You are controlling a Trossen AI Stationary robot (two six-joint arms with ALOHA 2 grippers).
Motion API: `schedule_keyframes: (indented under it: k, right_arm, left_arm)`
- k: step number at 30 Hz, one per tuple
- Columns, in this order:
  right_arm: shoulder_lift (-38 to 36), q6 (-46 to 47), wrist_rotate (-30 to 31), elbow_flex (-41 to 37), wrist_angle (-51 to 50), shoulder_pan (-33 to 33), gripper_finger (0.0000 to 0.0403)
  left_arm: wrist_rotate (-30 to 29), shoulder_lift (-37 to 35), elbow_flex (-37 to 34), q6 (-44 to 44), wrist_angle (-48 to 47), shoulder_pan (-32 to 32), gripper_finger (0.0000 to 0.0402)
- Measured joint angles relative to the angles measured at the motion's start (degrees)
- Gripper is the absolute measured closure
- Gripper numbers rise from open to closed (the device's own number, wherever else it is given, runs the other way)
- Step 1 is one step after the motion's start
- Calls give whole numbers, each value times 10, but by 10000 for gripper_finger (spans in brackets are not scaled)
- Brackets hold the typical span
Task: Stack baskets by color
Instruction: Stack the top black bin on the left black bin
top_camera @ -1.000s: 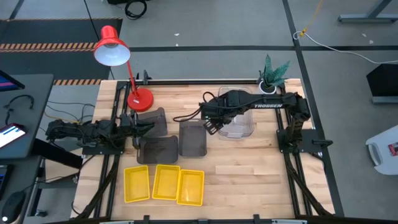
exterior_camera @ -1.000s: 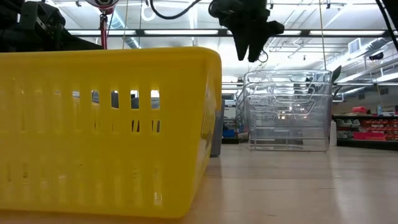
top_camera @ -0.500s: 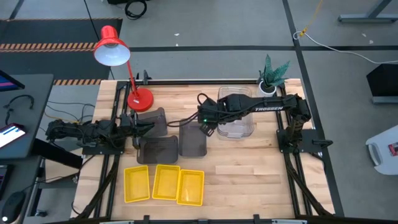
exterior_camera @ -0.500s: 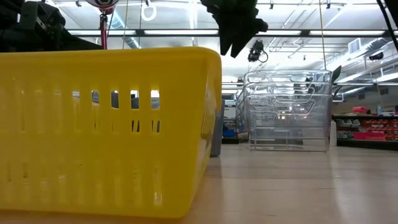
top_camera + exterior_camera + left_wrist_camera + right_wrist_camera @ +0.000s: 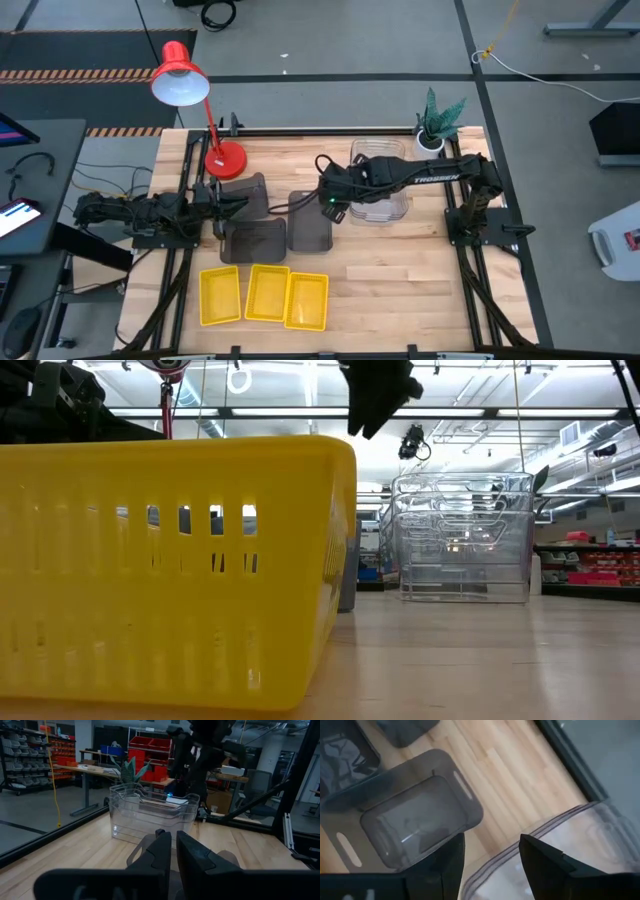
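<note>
We are looking straight down at a pale wooden table (image 5: 400, 270) standing on a grey floor, with a red lamp (image 5: 182, 80) and a small potted plant (image 5: 437, 120) at its far edge. Three yellow baskets (image 5: 264, 296) are lying side by side near the front edge, three dark grey baskets (image 5: 262, 218) are sitting mid-table, and a stack of clear baskets (image 5: 385, 197) is resting toward the plant. The right gripper (image 5: 333, 206) is hovering between the clear stack and the nearest grey basket (image 5: 309, 222), while the left gripper (image 5: 226, 204) is holding still above the table at the left side, by the grey baskets. At table height we are seeing a yellow basket (image 5: 170, 570) filling the foreground, the clear stack (image 5: 463, 540) behind it, and the right gripper (image 5: 375, 400) hanging high above them with nothing in it. In the left wrist view, the left arm's fingers (image 5: 155, 851) are pressing nearly together, empty, pointing at the clear stack (image 5: 150, 812). In the right wrist view, the right arm's fingers (image 5: 540, 857) are standing well apart above the bare wood between a grey basket (image 5: 412, 822) and the rim of the clear stack (image 5: 580, 845), touching neither.
</note>
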Motion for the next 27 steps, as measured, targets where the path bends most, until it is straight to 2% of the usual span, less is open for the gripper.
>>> schedule_keyframes:
  k: [6,11,19,24,27]
  right_arm:
    - [-31,-34,42,-3,9,24,222]
    - [-76,-67,87,-76,79,45,224]
    - [-159,-145,108,-280,360,66,224]
    - [-201,-184,114,-381,517,78,225]
    - [-221,-208,118,-428,607,83,226]
  left_arm:
    - [0,0,0,0,0,0,372]
    - [0,0,0,0,0,0,366]
    - [0,0,0,0,0,0,372]
    - [0,0,0,-3,0,0,371]
    - [0,0,0,-79,2,-1,366]
